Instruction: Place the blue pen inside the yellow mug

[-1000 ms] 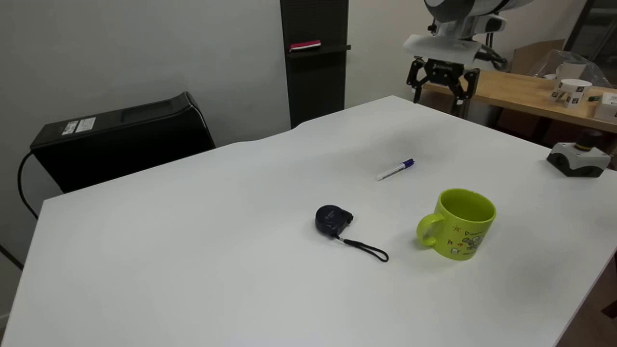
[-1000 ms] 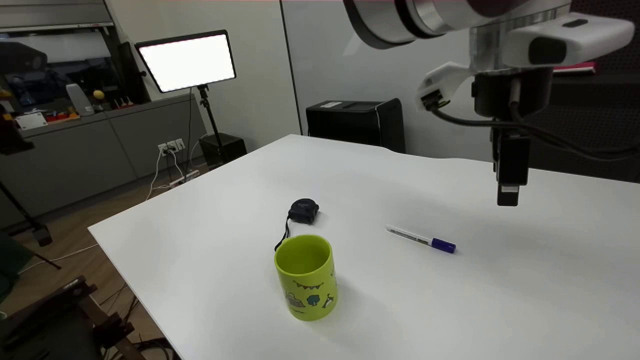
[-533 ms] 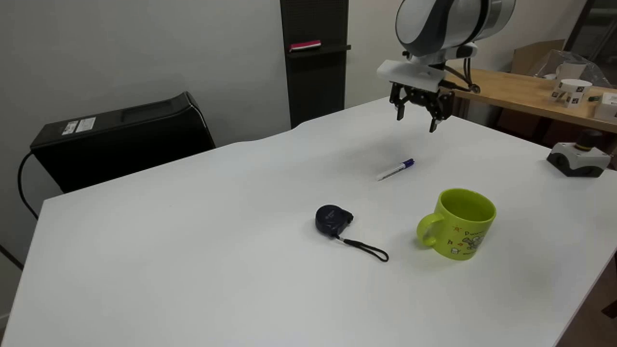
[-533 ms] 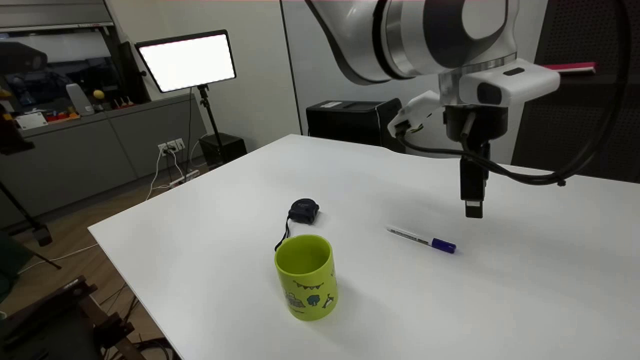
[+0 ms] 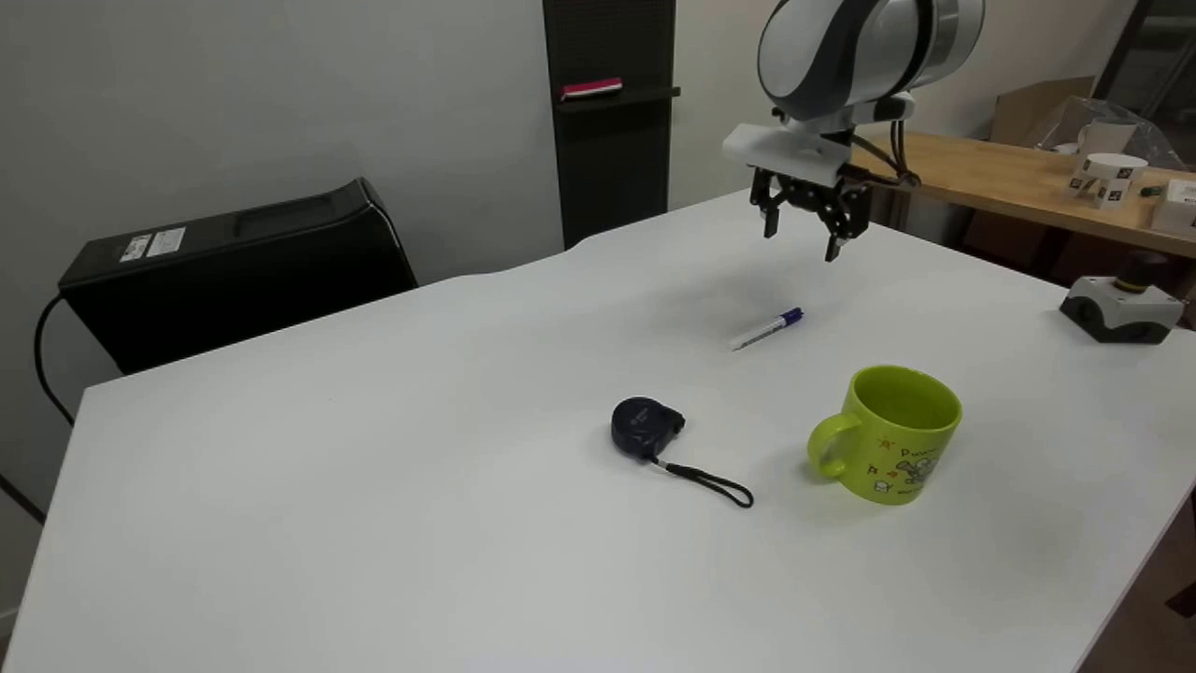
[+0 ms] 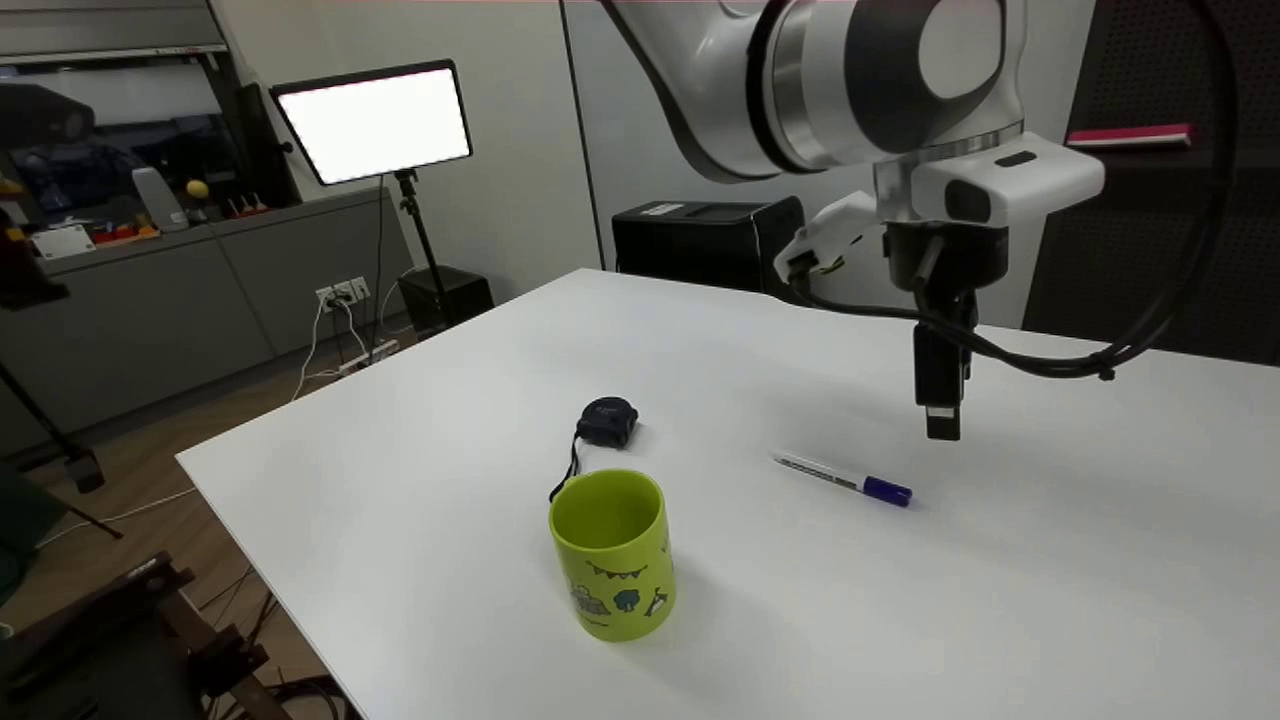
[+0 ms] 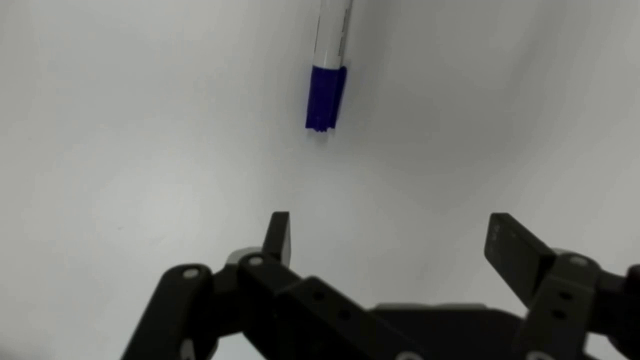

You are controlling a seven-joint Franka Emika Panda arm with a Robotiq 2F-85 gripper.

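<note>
The blue pen lies flat on the white table. It has a white barrel and a blue cap, in both exterior views (image 5: 766,329) (image 6: 840,480). In the wrist view, the pen (image 7: 326,97) enters from the top edge, cap end toward me; its far end is cut off. The yellow-green mug stands upright with its handle on one side, seen only in exterior view 1; it is out of the wrist view. My gripper (image 5: 801,245) (image 6: 943,430) (image 7: 390,225) is open and empty, pointing down above the table, beyond the pen's cap end.
A black tape measure (image 5: 643,427) (image 6: 607,422) with a cord loop lies on the table near the mug. A grey-black button box (image 5: 1121,308) sits at the table's edge. A black case (image 5: 243,271) stands behind the table (image 5: 374,523).
My gripper has come down toward the table and closer to the pen's cap end, mostly in the first half second, slightly since. It stays open. The pen, mug and tape measure have not moved.
</note>
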